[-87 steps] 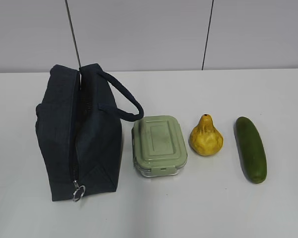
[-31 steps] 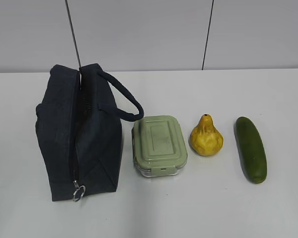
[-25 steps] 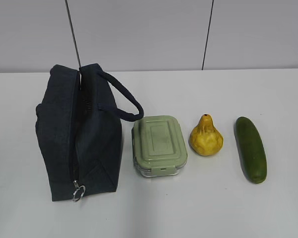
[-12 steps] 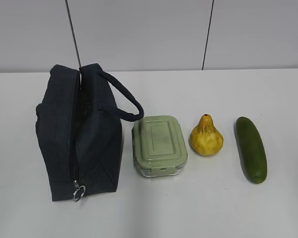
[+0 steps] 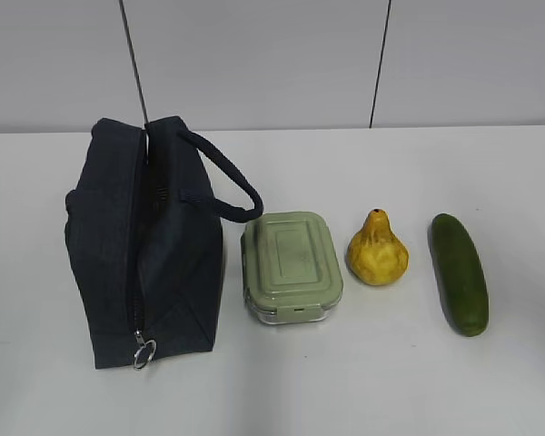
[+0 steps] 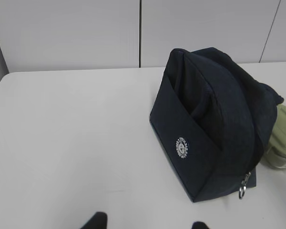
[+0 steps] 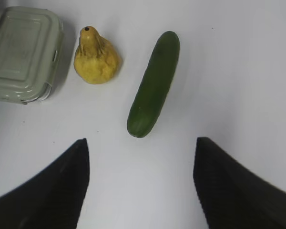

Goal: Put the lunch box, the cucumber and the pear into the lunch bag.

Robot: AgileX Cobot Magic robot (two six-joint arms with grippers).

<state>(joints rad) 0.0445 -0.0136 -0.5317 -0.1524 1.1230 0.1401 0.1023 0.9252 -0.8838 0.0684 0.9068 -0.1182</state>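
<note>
The navy lunch bag (image 5: 145, 245) stands at the left, zipper open, ring pull (image 5: 143, 352) at its near end. The sage-lidded lunch box (image 5: 292, 266), the yellow pear (image 5: 377, 249) and the dark green cucumber (image 5: 460, 272) lie in a row to its right. No arm shows in the exterior view. My left gripper (image 6: 148, 225) is open and empty above the table, near side of the bag (image 6: 214, 124). My right gripper (image 7: 140, 157) is open and empty, just short of the cucumber (image 7: 154, 82); the pear (image 7: 95, 57) and lunch box (image 7: 23, 53) lie to its left.
The white table (image 5: 345, 381) runs back to a grey panelled wall (image 5: 254, 64). The bag's loop handle (image 5: 227, 182) arches toward the lunch box.
</note>
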